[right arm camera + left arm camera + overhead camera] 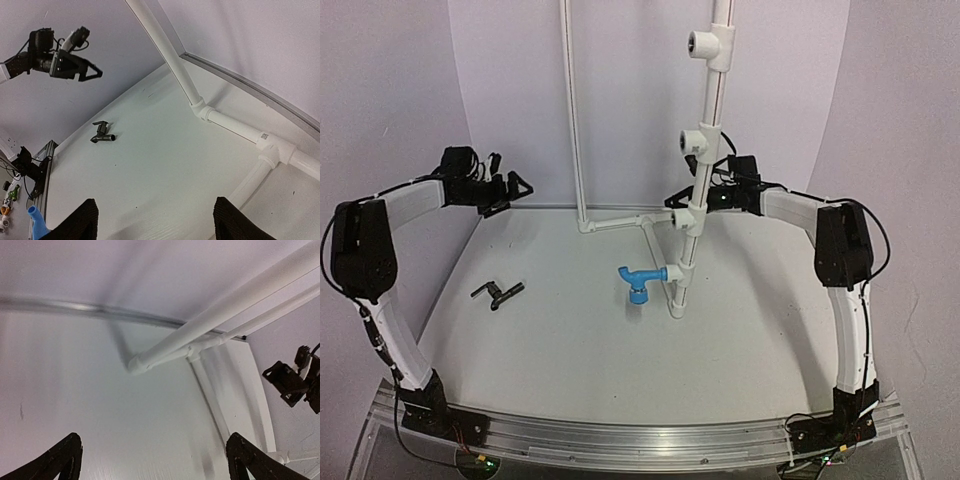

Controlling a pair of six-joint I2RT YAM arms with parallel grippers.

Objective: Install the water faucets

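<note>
Both left fingers [72, 447] and right fingers [85, 217] wide apart, empty; black faucet [497, 292] loose on open table [570, 370] near left edge.

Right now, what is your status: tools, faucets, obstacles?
Left tool open, empty; right tool open, empty. Blue faucet on pipe; black faucet loose on table. Nothing blocking it.

My top camera looks down from above and behind the arm bases [425, 405], taking in the whole table [570, 350] and pipe frame [705, 110]. Both wrist cameras sit near the frame and share its floor elbow [137, 362]. The left one looks across to the right gripper [282, 382], and the right one looks across to the left gripper [92, 74].
</note>
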